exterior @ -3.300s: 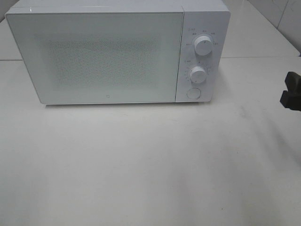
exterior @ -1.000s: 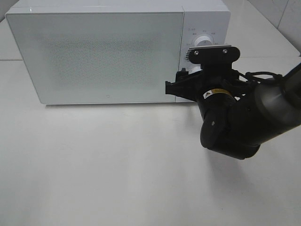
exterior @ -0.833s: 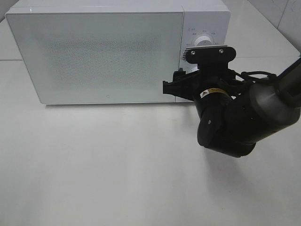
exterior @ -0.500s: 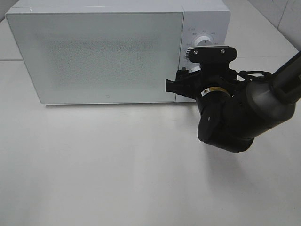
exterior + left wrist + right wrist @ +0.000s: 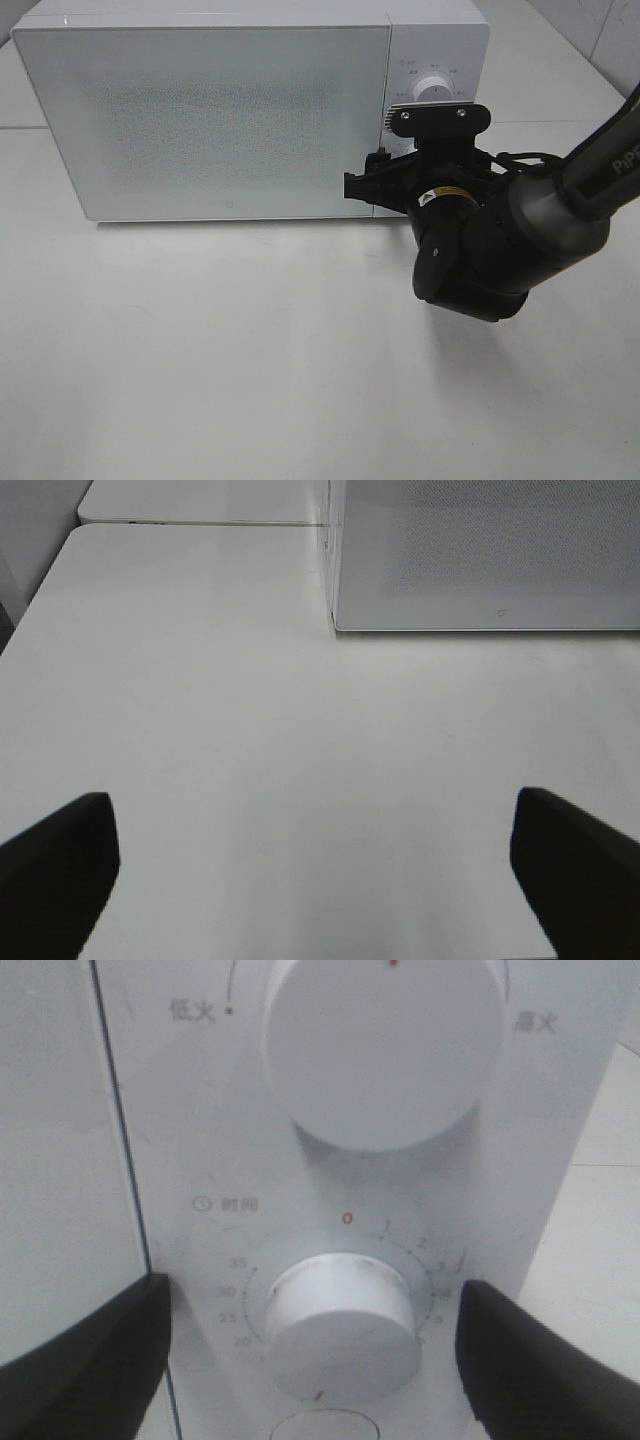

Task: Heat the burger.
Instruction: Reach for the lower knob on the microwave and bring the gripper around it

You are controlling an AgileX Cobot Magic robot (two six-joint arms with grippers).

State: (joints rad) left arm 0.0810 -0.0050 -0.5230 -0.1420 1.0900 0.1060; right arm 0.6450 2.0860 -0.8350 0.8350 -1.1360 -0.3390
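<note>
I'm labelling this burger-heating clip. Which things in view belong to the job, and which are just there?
Job: boxy white microwave oven, door shut; its lower round white timer dial; black right gripper, open astride that dial.
Just there: white tabletop; upper round white dial; black left gripper, open above the tabletop. No burger shows.

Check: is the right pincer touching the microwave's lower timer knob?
Apart. The right wrist view shows the right pincer open, straddling the lower knob, with bare panel showing between the knob and each side.

Overhead above microwave (image 5: 200, 120); right wrist close-up, probably its timer dial (image 5: 340, 1315).
</note>
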